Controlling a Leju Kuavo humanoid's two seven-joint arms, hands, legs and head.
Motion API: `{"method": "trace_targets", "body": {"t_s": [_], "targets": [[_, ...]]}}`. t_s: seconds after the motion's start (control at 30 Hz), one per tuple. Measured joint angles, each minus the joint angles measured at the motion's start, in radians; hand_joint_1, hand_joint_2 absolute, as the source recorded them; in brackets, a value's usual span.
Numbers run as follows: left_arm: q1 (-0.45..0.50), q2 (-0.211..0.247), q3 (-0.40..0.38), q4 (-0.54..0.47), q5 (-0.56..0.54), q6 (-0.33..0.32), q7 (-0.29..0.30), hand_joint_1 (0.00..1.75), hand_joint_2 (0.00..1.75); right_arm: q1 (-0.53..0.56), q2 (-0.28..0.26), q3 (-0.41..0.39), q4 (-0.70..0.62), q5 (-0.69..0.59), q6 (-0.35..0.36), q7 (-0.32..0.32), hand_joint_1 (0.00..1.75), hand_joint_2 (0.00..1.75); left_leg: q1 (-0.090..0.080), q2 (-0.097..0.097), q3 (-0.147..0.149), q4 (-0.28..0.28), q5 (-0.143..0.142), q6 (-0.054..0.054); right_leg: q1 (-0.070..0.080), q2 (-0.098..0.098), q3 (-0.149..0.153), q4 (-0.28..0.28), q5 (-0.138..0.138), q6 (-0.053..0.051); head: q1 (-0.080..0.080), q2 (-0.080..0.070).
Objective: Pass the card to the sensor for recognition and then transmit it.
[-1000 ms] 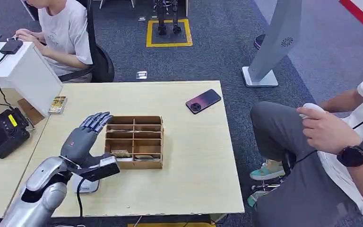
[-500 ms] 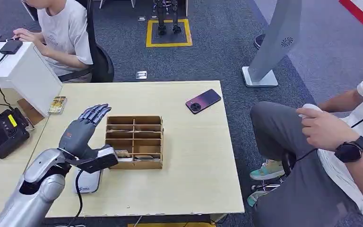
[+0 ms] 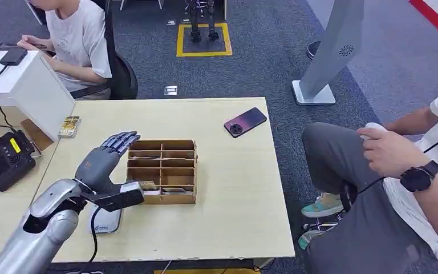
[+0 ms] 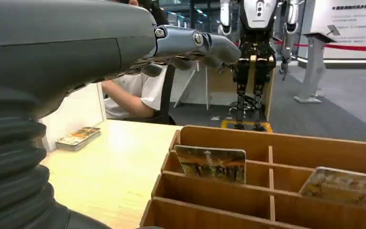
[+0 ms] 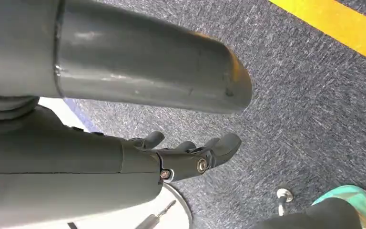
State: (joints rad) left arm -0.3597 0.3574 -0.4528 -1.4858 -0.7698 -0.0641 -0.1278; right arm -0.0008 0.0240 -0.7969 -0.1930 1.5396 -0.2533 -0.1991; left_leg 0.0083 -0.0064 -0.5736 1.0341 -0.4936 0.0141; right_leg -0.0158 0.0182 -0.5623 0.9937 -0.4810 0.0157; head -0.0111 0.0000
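At the table's (image 3: 228, 171) near left, the left hand (image 3: 100, 162) hovered empty, fingers spread, beside the wooden organizer (image 3: 162, 170). The card (image 4: 210, 163) stood upright in a near compartment, untouched. The right hand (image 5: 190, 155) hung empty, fingers loosely apart.

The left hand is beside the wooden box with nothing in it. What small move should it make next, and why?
Probably a short move to its right and down, toward the upright card in the wooden box. The left hand hovers open at the box's edge, holding nothing, and that card stands in a near compartment, with its top edge free.
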Motion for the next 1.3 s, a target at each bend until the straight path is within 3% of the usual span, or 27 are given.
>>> {"method": "trace_targets", "body": {"t_s": [1.0, 1.3], "targets": [[-0.089, -0.043, -0.069, 0.076, -0.007, -0.010, 0.047, 0.00, 1.75, -0.005, 0.002, 0.015, 0.000, 0.000, 0.006, 0.012, 0.00, 0.00, 0.000, 0.000, 0.000, 0.000, 0.000, 0.000, 0.000, 0.000, 0.000, 0.000, 0.000, -0.001, 0.000, 0.000], [-0.120, -0.060, -0.071, 0.139, -0.012, -0.006, 0.060, 0.00, 1.75, -0.007, 0.002, 0.029, 0.000, 0.000, 0.006, 0.009, 0.00, 0.00, 0.000, 0.000, 0.000, 0.000, 0.000, 0.000, 0.000, 0.000, 0.000, 0.000, 0.001, -0.001, 0.000, 0.000]]}}
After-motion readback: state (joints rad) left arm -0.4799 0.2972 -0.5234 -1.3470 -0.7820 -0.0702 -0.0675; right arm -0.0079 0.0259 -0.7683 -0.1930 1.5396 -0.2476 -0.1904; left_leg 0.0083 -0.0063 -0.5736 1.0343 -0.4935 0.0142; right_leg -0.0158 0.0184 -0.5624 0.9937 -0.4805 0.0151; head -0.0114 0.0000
